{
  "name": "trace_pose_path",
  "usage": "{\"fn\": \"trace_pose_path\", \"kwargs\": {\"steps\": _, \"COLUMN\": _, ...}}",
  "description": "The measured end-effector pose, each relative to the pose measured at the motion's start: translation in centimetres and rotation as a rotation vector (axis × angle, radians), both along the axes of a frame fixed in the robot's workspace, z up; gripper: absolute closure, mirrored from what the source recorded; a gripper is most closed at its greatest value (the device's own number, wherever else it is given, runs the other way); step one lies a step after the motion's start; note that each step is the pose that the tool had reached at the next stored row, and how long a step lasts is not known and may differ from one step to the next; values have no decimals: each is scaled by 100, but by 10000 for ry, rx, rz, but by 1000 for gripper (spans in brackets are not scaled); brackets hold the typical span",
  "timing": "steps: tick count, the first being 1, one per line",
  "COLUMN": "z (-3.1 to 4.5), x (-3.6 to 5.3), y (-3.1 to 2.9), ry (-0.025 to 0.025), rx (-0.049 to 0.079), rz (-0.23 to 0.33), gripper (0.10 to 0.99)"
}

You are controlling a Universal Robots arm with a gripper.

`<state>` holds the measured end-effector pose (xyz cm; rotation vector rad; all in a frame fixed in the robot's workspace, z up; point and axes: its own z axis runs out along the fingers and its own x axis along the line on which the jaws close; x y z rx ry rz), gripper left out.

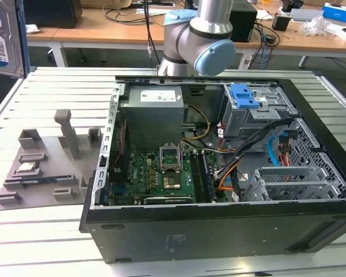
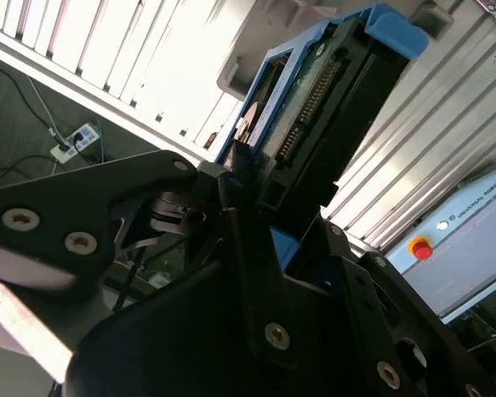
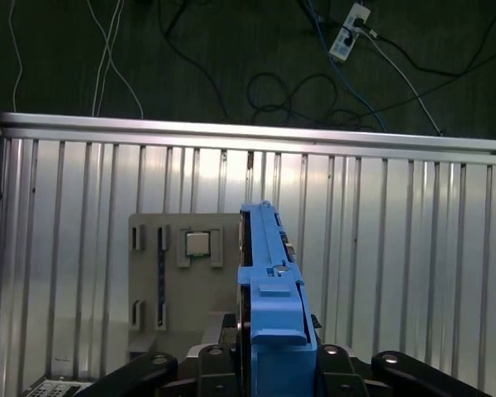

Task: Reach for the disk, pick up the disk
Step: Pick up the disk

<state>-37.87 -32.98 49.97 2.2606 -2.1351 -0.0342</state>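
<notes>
In both wrist views we see the gripper (image 3: 269,362) closed on the disk (image 2: 314,124), with black fingers (image 2: 244,227) on either side of it (its blue bracket (image 3: 273,310) runs along the edge). The disk hangs over the ribbed metal table (image 3: 397,248) and a grey tray (image 3: 149,273). In the exterior view the disk (image 1: 3,37) is at the upper left of the frame, well apart from the open computer case (image 1: 219,228).
</notes>
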Motion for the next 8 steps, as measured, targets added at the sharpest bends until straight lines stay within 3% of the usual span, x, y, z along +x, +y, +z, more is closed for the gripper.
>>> {"fn": "trace_pose_path", "kwargs": {"steps": 6, "z": 207, "x": 0, "y": 0, "ry": 2, "rx": 1, "rz": 0, "gripper": 722}}
{"fn": "trace_pose_path", "kwargs": {"steps": 8, "z": 240, "x": 0, "y": 0, "ry": 3, "rx": 1, "rz": -1, "gripper": 722}}
